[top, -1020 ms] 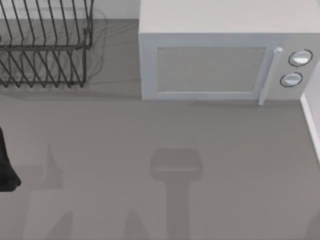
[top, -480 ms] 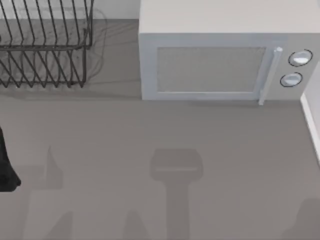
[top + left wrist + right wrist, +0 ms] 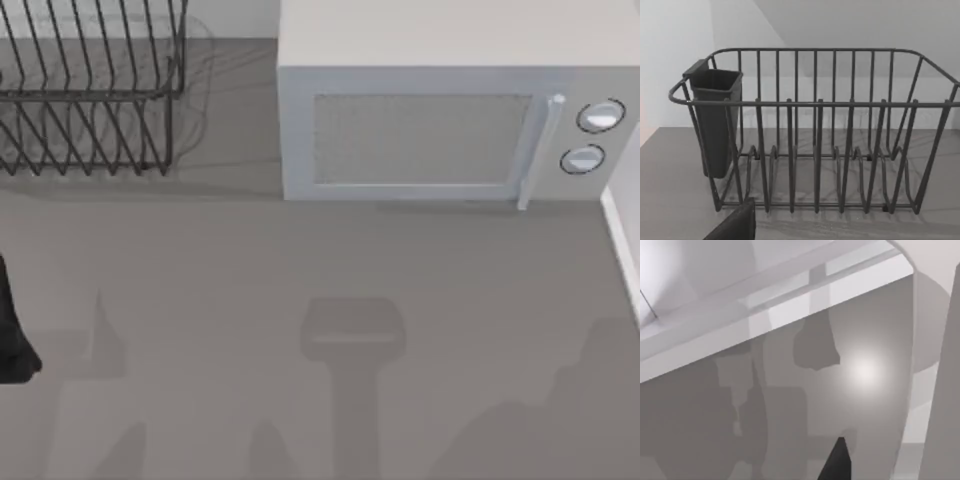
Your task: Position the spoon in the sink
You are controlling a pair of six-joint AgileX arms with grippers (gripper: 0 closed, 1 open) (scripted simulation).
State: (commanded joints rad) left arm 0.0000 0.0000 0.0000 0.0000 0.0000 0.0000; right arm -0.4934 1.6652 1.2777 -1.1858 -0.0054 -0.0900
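A wire dish rack (image 3: 90, 95) sits at the upper left of the top view, with a dark cup holder (image 3: 715, 125) hooked on its end, and I cannot see inside the cup. A white microwave (image 3: 440, 110) with its door shut stands at the upper right. The left arm (image 3: 12, 330) waits at the left edge.

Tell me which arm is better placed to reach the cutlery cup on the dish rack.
Left. Its wrist view faces the black wire dish rack and its dark plastic cutlery cup; the left arm is on that side.
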